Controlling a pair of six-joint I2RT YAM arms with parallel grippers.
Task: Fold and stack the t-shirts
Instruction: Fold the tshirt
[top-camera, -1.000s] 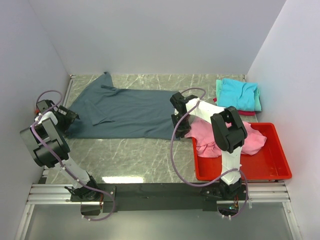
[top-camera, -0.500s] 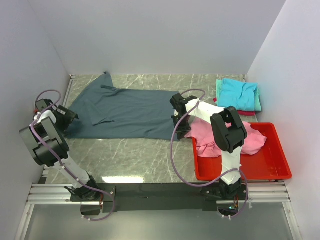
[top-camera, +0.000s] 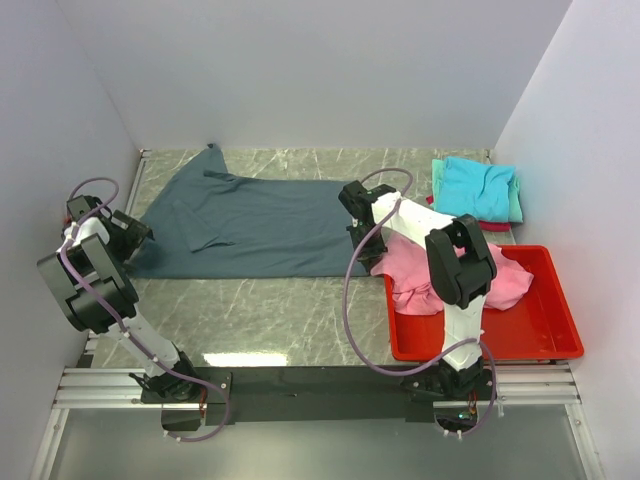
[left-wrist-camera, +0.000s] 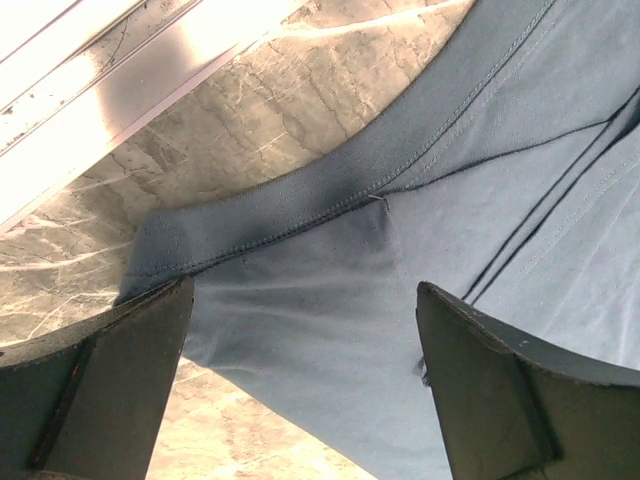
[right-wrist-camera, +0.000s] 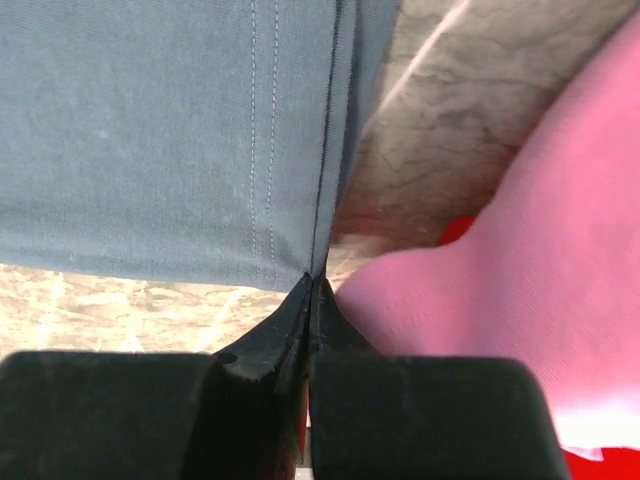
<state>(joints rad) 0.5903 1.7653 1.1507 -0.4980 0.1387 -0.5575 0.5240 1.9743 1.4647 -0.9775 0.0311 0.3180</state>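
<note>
The right pincer (right-wrist-camera: 312, 283) has just clenched the three o'clock hem of the blue-grey t-shirt (top-camera: 260, 225) spread across the tabletop (top-camera: 270, 310); the left pincer (left-wrist-camera: 303, 310), released at nine o'clock, likely must grip next.

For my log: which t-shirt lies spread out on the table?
The slate blue-grey t-shirt; the pink t-shirt is bunched over the red bin, and the turquoise t-shirt is folded.

We note slate-grey t-shirt (top-camera: 260, 225): matt soft cloth, stitched hems. Pink t-shirt (top-camera: 415, 278): matt cloth. Bench (top-camera: 270, 310): glossy, marbled. Red bin (top-camera: 545, 325): shiny smooth plastic.
</note>
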